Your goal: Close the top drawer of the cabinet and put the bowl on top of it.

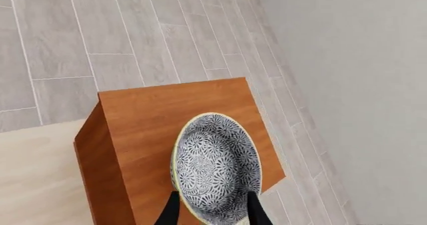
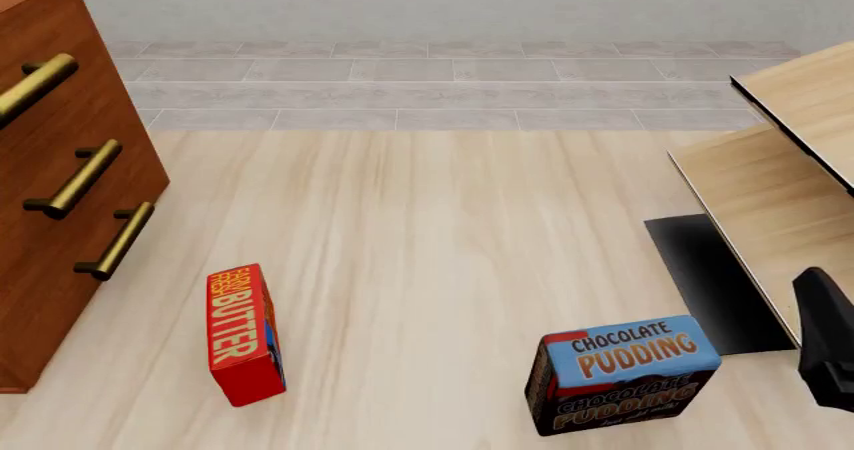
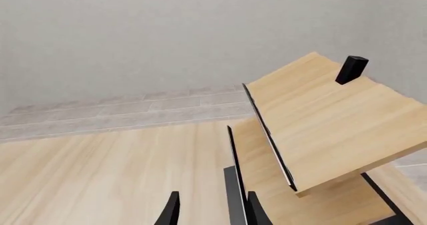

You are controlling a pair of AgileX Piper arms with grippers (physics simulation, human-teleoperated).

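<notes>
In the left wrist view the black-and-white floral bowl (image 1: 217,167) shows over the flat top of the reddish-brown cabinet (image 1: 160,120), tilted, near the top's front corner. My left gripper (image 1: 213,212) is open, its two dark fingertips spread wide just in front of the bowl's sides. From the front, the cabinet (image 2: 54,260) stands at the left with three brass handles. The top drawer (image 2: 34,85) lies flush with the two below it. My right gripper (image 3: 212,210) is open and holds nothing, over the floor beside pale furniture. The left arm is out of the front view.
A red butter box (image 2: 244,335) stands on the floor in front of the cabinet. Nearer the right is a chocolate pudding box (image 2: 621,370). Pale light-wood furniture (image 2: 787,170) with a black base panel (image 2: 707,280) fills the right side. The right arm (image 2: 827,340) shows at that edge.
</notes>
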